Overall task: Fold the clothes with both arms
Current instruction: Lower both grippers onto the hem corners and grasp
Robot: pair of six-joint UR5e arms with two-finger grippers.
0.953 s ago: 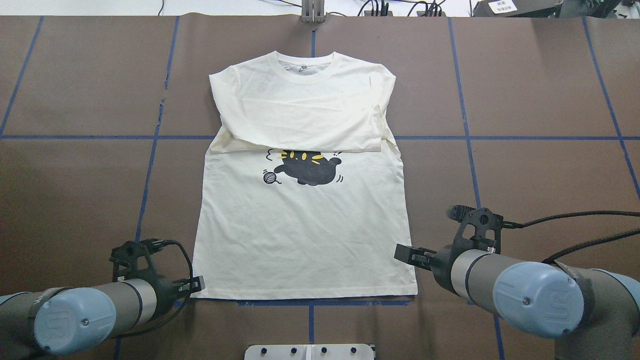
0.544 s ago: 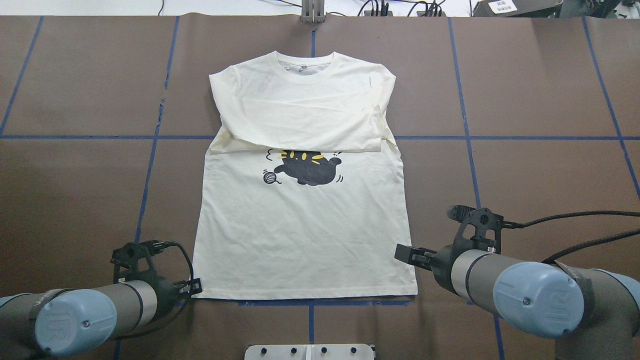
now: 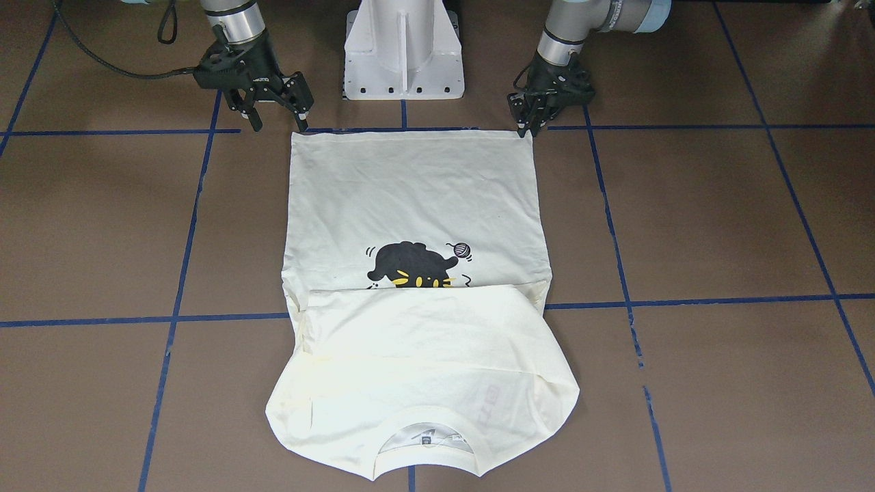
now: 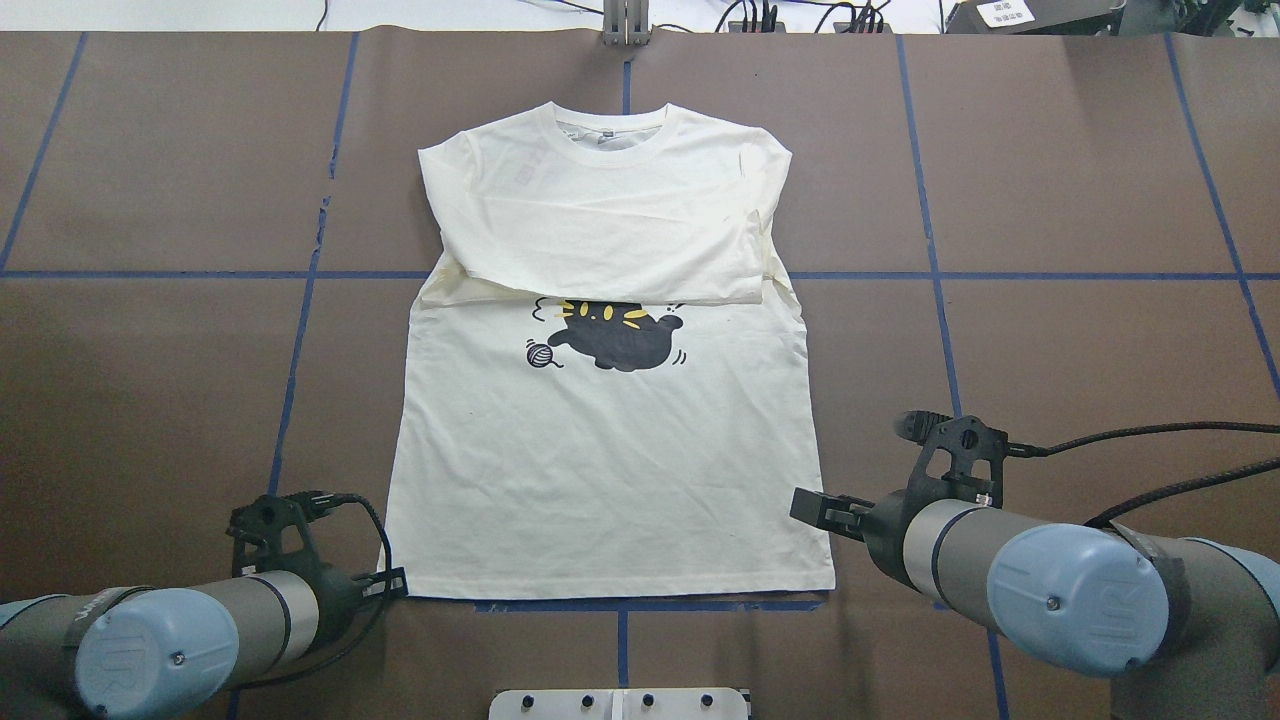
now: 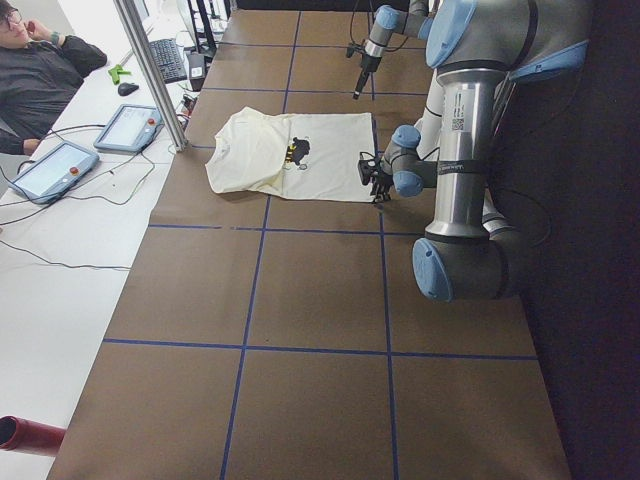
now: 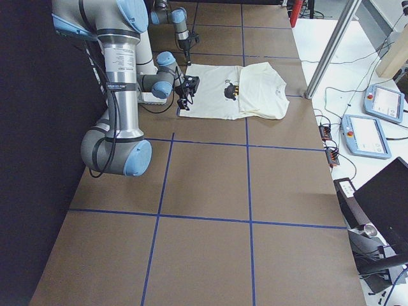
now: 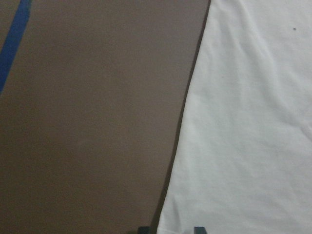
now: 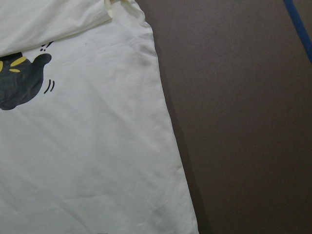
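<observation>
Shirt: the shirt [image 4: 600, 470] lies flat in the middle of the worktop [image 4: 1050, 300]. Its collar [image 4: 612, 140] is far from the robot and its hem [image 4: 600, 590] near. The upper part is folded down to the cat [image 4: 615, 340].
Long axis: collar to hem, straight away from the robot.
Left pincer: the left pincer [image 4: 390, 582] is at the hem's left corner. The wrist view shows its tips a little apart, straddling the side edge, with no cloth clamped.
Right pincer: the right pincer [image 3: 273, 113] has its fingers spread wide and is empty. It is by the right hem corner; it does not touch the shirt.
Nearer arm: the left seems better set on its corner.
Next: probably pinch both hem corners, then carry the hem toward the collar.
</observation>
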